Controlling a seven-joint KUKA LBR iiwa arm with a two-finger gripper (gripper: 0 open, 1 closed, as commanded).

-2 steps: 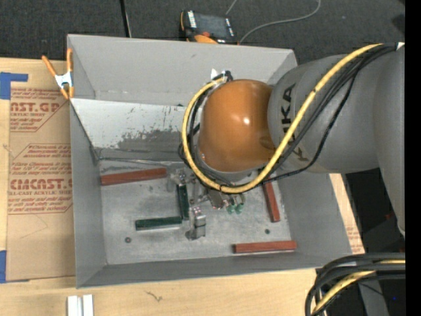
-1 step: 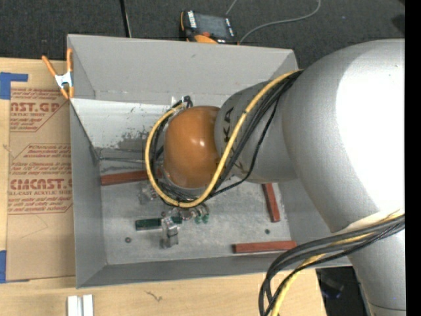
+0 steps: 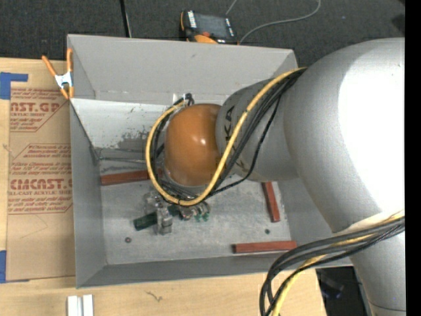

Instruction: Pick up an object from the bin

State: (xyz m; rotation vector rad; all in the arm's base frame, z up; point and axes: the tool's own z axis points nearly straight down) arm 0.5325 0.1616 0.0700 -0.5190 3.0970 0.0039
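Down on the scuffed floor of the grey metal bin (image 3: 217, 232), your gripper (image 3: 164, 217) sits just beside a small dark green block (image 3: 143, 223), seemingly lined up to take it. Whether it is parted or clamped, you cannot tell. Red-brown flat strips (image 3: 125, 176) lie apart.

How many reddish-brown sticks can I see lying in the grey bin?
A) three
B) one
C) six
A, because three show on the floor of the bin: the left stick, the right stick and the front stick.
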